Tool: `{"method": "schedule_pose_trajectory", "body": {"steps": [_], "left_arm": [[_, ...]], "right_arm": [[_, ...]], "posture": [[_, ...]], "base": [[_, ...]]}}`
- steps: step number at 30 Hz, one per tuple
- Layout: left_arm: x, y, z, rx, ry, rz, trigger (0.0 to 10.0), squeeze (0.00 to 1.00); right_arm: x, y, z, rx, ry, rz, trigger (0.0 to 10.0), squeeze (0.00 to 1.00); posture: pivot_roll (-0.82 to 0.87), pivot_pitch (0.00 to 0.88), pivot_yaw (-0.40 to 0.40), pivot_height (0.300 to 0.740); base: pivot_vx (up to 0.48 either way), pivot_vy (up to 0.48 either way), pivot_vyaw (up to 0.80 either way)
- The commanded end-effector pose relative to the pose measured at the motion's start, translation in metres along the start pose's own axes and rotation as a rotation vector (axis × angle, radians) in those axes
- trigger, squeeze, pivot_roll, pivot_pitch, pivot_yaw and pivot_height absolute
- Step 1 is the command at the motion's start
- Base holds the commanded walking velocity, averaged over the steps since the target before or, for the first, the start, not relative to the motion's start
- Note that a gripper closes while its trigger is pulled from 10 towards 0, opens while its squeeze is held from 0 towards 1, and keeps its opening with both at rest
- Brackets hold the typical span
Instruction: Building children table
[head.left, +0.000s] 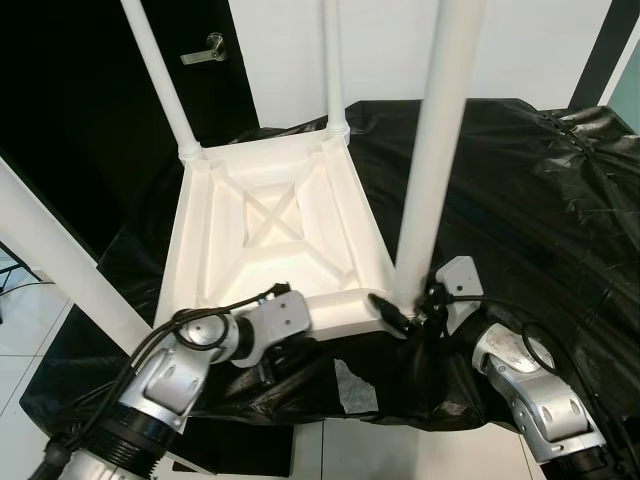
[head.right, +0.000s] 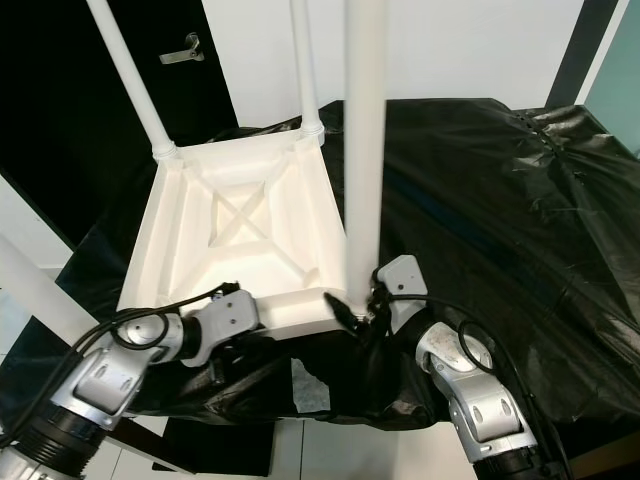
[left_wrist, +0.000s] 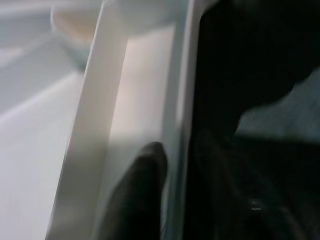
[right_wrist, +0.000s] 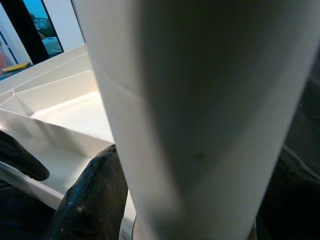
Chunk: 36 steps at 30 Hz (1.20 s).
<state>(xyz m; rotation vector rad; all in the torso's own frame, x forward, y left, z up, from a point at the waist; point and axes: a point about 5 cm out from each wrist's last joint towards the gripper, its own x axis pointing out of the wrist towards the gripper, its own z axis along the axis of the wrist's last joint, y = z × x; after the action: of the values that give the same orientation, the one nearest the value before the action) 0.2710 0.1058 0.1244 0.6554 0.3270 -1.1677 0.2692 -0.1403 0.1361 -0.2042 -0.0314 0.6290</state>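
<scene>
Lying upside down on black plastic sheeting (head.left: 530, 190), your white plastic tabletop (head.left: 262, 238) shows a ribbed underside with an X brace, and four round white legs stand up from its corners, their tops cut off by the frame. You have the near-right leg (head.left: 432, 160) gripped at its base by the right gripper (head.left: 400, 308): in the right wrist view a black finger (right_wrist: 95, 200) presses one side of the leg, though the other finger is hidden behind it. Your left gripper (head.left: 268, 372) sits at the tabletop's near edge, left of centre; the left wrist view is blurred, with one finger (left_wrist: 137, 195) inside the rim and a dark shape outside, so you seem to pinch that edge, not certainly. Far left, you can make out a dark door with a metal handle (head.left: 203, 50)
</scene>
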Motion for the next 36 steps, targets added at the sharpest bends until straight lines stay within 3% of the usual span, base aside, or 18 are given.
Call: {"method": "schedule_pose_trajectory", "body": {"steps": [1,2,3,4,6,7,10,13,14,15,23,26,30,31,36], "left_arm": [[0.000,-0.001,0.000,-0.009,-0.001,0.023,10.0,0.68],[0.002,-0.001,0.005,-0.027,-0.030,0.026,10.0,1.00],[0.004,-0.001,0.009,-0.030,-0.050,0.036,10.0,1.00],[0.005,-0.001,0.014,-0.032,-0.067,0.044,10.0,0.27],[0.005,-0.001,0.014,-0.032,-0.067,0.044,10.0,0.27],[0.004,0.001,0.021,-0.050,-0.100,0.063,10.0,0.00],[-0.007,0.008,0.040,-0.105,-0.240,0.087,10.0,0.00],[-0.013,0.013,0.046,-0.138,-0.297,0.109,10.0,0.00],[-0.017,0.016,0.048,-0.169,-0.320,0.129,10.0,0.00],[-0.021,0.020,0.048,-0.191,-0.342,0.169,10.0,0.00],[-0.028,0.026,0.049,-0.256,-0.390,0.264,10.0,0.00],[-0.024,0.023,0.050,-0.296,-0.407,0.316,10.0,0.00],[-0.019,0.022,0.046,-0.365,-0.402,0.387,10.0,0.00],[-0.019,0.022,0.046,-0.365,-0.402,0.387,10.0,0.00],[-0.014,0.023,0.045,-0.374,-0.387,0.410,10.0,0.00]], "right_arm": [[0.002,-0.002,0.001,-0.003,-0.010,-0.010,10.0,0.00],[0.003,-0.004,0.002,-0.023,-0.023,-0.014,10.0,0.00],[0.005,-0.006,0.002,-0.046,-0.024,-0.009,10.0,0.00],[0.006,-0.008,0.000,-0.055,-0.021,-0.009,10.0,0.00],[0.006,-0.008,0.000,-0.055,-0.021,-0.009,10.0,0.00],[0.007,-0.010,0.000,-0.055,-0.022,-0.010,10.0,0.00],[0.007,-0.013,0.002,-0.057,-0.036,-0.001,10.0,0.00],[0.007,-0.016,0.002,-0.063,-0.033,0.000,9.5,0.00],[0.006,-0.018,0.001,-0.064,-0.029,-0.003,3.6,0.00],[0.005,-0.021,0.000,-0.069,-0.025,-0.016,0.0,0.00],[0.001,-0.026,-0.003,-0.050,-0.011,-0.072,0.0,0.00],[-0.002,-0.025,-0.008,-0.041,0.027,-0.166,0.0,0.00],[-0.005,-0.019,-0.015,-0.009,0.083,-0.408,0.0,0.00],[-0.005,-0.019,-0.015,-0.009,0.083,-0.408,0.0,0.00],[-0.006,-0.007,-0.024,0.055,0.120,-0.656,0.0,0.00]], "posture": [[-0.08,0.000,0.103,0.740],[-0.08,0.000,0.108,0.740],[-0.08,0.000,0.108,0.740],[-0.08,0.000,0.110,0.740],[-0.08,0.000,0.110,0.740],[-0.08,0.000,0.109,0.740],[-0.07,0.000,0.102,0.740],[-0.07,0.000,0.098,0.740],[-0.07,0.000,0.095,0.740],[-0.07,0.000,0.092,0.740],[-0.05,0.000,0.070,0.740],[-0.05,0.000,0.059,0.740],[-0.05,0.000,0.049,0.740],[-0.05,0.000,0.049,0.740],[-0.05,0.000,0.052,0.740]], "base": [[0.000,0.000,0.00],[0.000,0.000,0.00],[0.000,0.000,0.00],[0.000,0.000,0.00],[0.000,0.000,0.00],[0.000,0.000,0.00],[0.000,0.000,0.00],[0.000,0.000,0.00],[0.000,0.000,0.00],[0.000,0.000,0.00],[0.000,0.000,0.00],[0.000,0.000,0.00],[0.000,0.000,0.00],[0.000,0.000,0.00],[0.000,0.000,0.00]]}}
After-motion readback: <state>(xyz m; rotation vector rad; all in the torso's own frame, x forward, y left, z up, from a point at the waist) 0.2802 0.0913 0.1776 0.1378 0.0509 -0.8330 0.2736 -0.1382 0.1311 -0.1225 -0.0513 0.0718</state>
